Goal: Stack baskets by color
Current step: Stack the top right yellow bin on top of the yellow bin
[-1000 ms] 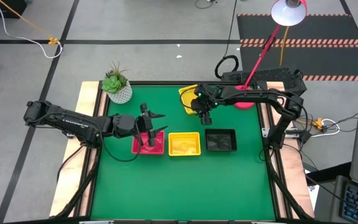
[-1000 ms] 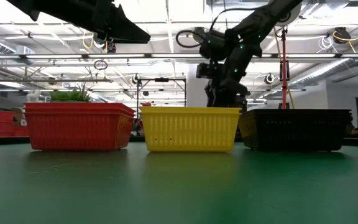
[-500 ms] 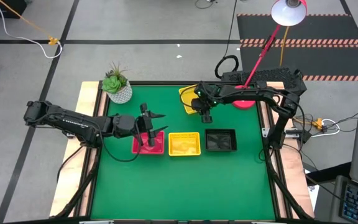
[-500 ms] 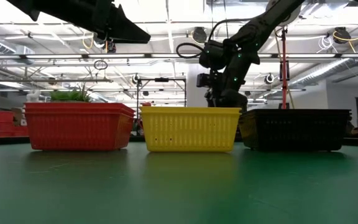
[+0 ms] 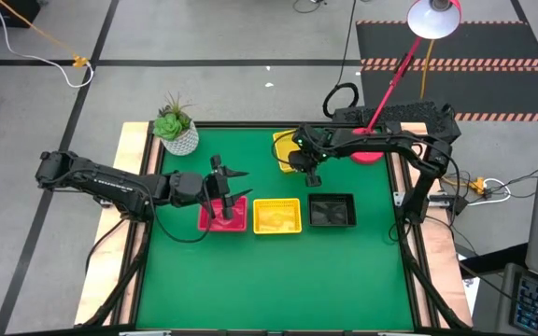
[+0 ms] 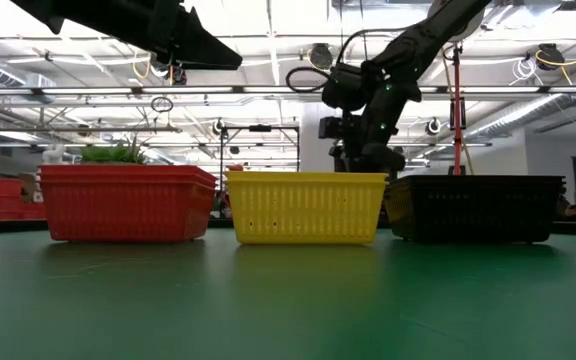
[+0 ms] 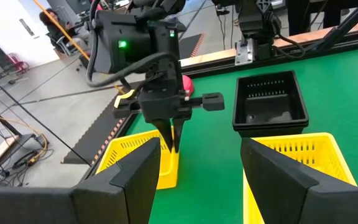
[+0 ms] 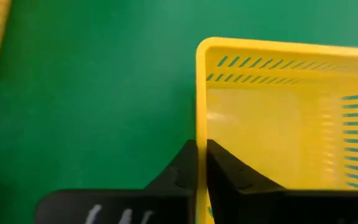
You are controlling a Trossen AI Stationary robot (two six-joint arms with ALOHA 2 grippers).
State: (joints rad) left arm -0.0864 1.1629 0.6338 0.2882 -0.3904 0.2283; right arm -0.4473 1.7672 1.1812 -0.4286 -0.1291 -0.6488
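Three baskets stand in a row at mid-table: red (image 5: 222,216), yellow (image 5: 276,216) and black (image 5: 332,210). A second yellow basket (image 5: 284,149) rests on its bottom on the green table farther back. My right gripper (image 5: 299,165) is over that basket's side toward the black basket and is shut on its wall; this shows in the left wrist view (image 7: 173,142). In the low view the front yellow basket (image 6: 306,207) hides the fingertips. My left gripper (image 7: 201,180) hovers open above the red basket (image 6: 126,203). My right gripper pinches the rim of the far yellow basket's side wall (image 8: 201,127), not far from a corner, with one finger inside the basket and one outside. The fingers (image 7: 168,134) slant down from above and lie across the wall. The basket sits on the table.
A white plant pot (image 5: 176,133) stands at the far left corner. A red lamp base (image 5: 366,149) with its slanting pole is at the far right, behind my right arm. Open green table lies in front of the row of baskets.
My right gripper has rolled a little at the wrist and its fingers have closed on the far yellow basket's wall. The basket has shifted and turned slightly.
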